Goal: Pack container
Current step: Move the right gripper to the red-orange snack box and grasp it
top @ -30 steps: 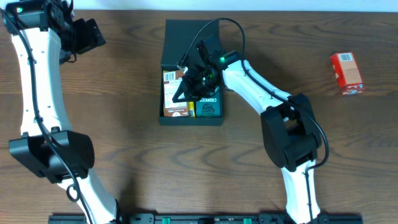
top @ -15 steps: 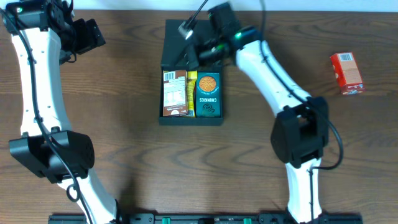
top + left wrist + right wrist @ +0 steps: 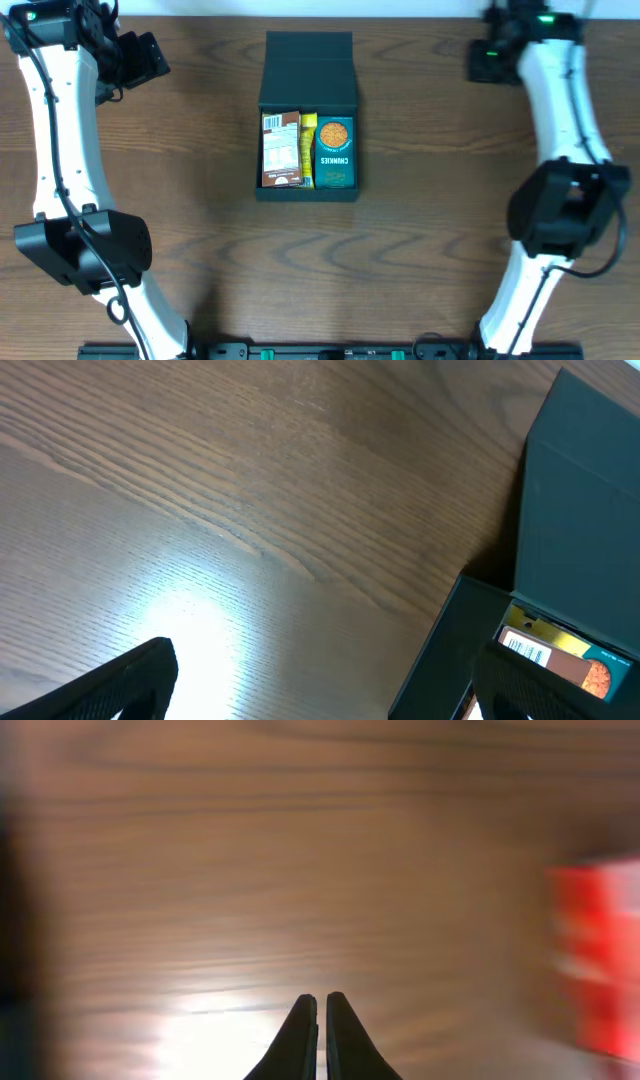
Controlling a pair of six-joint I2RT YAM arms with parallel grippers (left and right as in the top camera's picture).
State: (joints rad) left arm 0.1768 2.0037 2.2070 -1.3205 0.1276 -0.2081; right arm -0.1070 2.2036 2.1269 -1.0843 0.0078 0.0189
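Jaws pressed together and empty on the right gripper (image 3: 320, 1005), spread wide apart and empty on the left gripper (image 3: 325, 657). Between the two, midway along the width of the brown wood-grain worktop (image 3: 200, 250) and closer to its far edge than its near one, the dark teal-black matte rectangular cardboard container (image 3: 307, 192), open, long axis running far edge to near edge, hinged flap lid (image 3: 310, 65) laid back toward the far edge. Inside, side by side across the tray: a brown-and-white snack packet (image 3: 281, 150) on the left, a narrow yellow packet (image 3: 308, 150) in the middle, a teal cookie packet (image 3: 335, 155) on the right. Well apart to the right, near the far right corner, the right gripper, its arm reaching up from the near edge along the right side. At the right margin of its wrist view, a small red cardboard carton (image 3: 595, 960), heavily blurred, off to the right of the closed tips and not to be made out from overhead. Judged from that: carton nearest the right arm, so a likely fetch, calling first for parting those jaws and shifting rightward. Near the far left corner, the left gripper, tilted down at the wood, container's corner at the lower right of its view, well apart from the fingers.
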